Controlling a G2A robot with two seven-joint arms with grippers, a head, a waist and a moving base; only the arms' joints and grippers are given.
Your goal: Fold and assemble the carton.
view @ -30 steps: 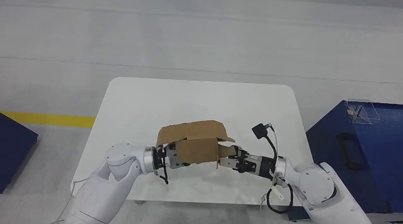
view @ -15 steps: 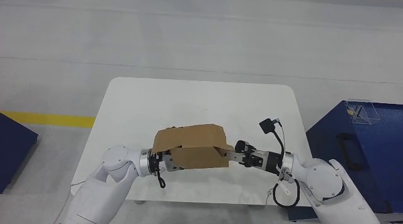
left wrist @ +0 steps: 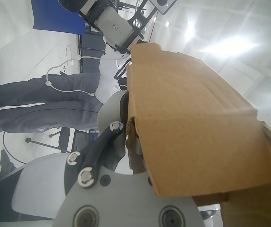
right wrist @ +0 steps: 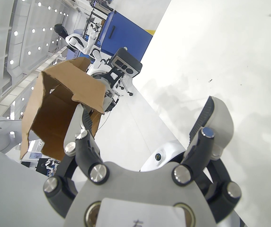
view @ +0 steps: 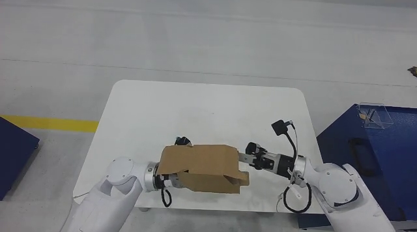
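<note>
Cardboard, brown and folded into a long box-shaped carton (view: 202,167) (left wrist: 185,119) (right wrist: 59,109), hangs over the near part of the white rounded-corner worktop (view: 195,108), roughly midway between its left and right edges. The carton lies lengthwise from left to right. Its right end is open, so the right wrist view looks into the hollow inside. A short flap (view: 238,178) juts out at the near right corner.

The left gripper (view: 166,178) (left wrist: 128,128) sits at the carton's left end, and its jaws are clamped on the edge of a cardboard wall there. One finger (left wrist: 113,128) lies against the outside, while the other is mostly hidden behind the cardboard.

The right gripper (view: 245,158) (right wrist: 147,109) is just beside the carton's right end, with its jaws spread wide and nothing between them. Whether it touches the cardboard cannot be told.

A blue cabinet (view: 378,160) stands on the floor to the right of the worktop, with a small clear plastic holder (view: 373,115) on top. Another blue cabinet (view: 13,154) stands to the left.
</note>
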